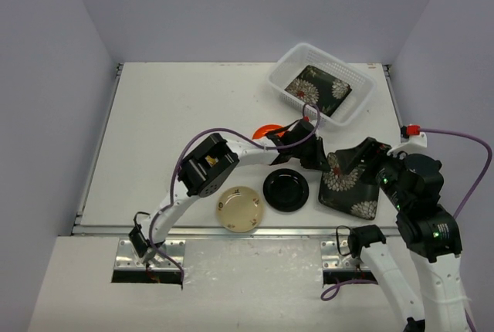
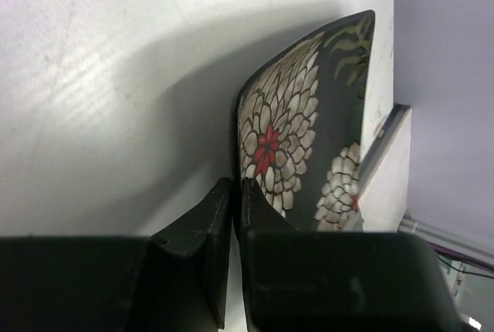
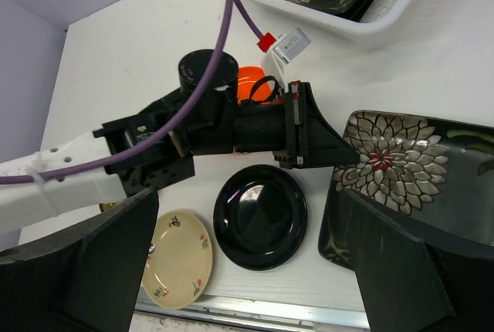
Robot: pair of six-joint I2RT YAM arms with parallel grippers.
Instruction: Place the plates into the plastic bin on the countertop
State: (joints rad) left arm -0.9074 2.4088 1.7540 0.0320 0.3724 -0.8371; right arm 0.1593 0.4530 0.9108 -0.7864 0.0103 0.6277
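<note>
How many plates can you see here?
6. One floral plate in the bin; a second floral plate pinched by the left gripper; a black plate and a cream plate near the front edge; an orange plate half behind the left arm; a yellow plate mostly under that arm. Others may be hidden.

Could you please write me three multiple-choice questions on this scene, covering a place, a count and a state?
1. What lies in the bin?
A. a square floral plate
B. a spoon
C. nothing

2. How many round plates lie on the table?
A. one
B. four
C. five

3. How is the left gripper?
A. wide open
B. shut on the other floral plate
C. out of sight

Answers:
1 A, the square floral plate shows through the bin's open top.
2 B, the orange plate, yellow plate, black plate and cream plate are there.
3 B, its fingers pinch that plate's left rim.
</note>
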